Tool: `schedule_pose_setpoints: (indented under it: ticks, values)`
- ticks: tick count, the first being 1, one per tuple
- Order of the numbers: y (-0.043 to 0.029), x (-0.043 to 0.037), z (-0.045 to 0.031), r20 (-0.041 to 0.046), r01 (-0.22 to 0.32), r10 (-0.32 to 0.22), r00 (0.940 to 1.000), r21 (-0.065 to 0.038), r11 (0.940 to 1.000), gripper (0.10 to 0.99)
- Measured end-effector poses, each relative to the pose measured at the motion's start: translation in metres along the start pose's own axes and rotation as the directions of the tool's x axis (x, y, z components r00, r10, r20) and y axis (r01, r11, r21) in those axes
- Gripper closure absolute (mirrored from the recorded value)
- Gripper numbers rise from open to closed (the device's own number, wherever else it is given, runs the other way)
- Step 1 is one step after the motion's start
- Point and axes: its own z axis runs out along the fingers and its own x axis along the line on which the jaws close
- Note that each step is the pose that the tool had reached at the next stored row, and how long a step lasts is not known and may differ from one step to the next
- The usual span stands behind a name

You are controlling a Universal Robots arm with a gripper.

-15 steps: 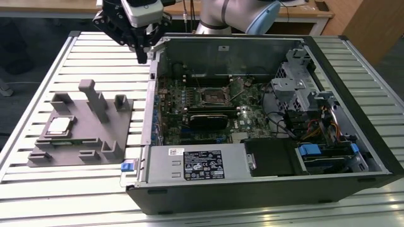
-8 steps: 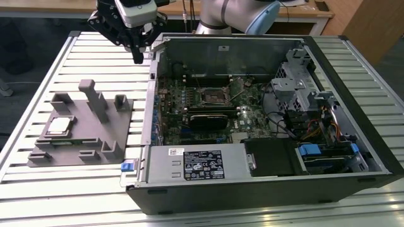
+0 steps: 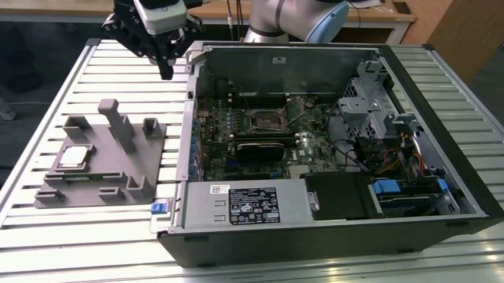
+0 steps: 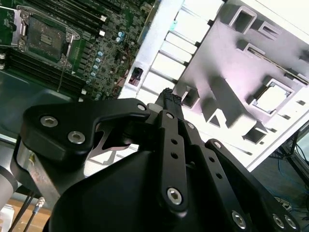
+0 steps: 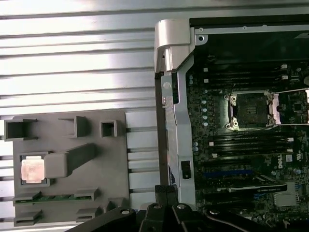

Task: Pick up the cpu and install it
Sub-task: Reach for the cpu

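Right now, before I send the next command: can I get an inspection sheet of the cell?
Surface: slatted metal table, carrying a tray and an open PC case.
Job's things: cpu lying in the grey tray; socket on the motherboard open, with no chip in it.
Clutter: green memory stick in the tray, near the cpu.
Grippers: gripper shut, holding nothing, above the table by the case's corner.
Cables: coloured wires inside the case.
Surroundings: wooden bench behind the table.

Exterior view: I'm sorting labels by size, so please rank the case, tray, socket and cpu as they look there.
1. case
2. tray
3. socket, only slightly bigger than the next
4. cpu
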Motion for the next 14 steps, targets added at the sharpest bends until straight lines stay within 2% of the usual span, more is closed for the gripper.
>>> schedule_pose_setpoints:
  ticks: [14]
  values:
    - [-0.0012,0.0161,0.0002,0.0001,0.0,0.0,1.0,0.0,1.0,0.98]
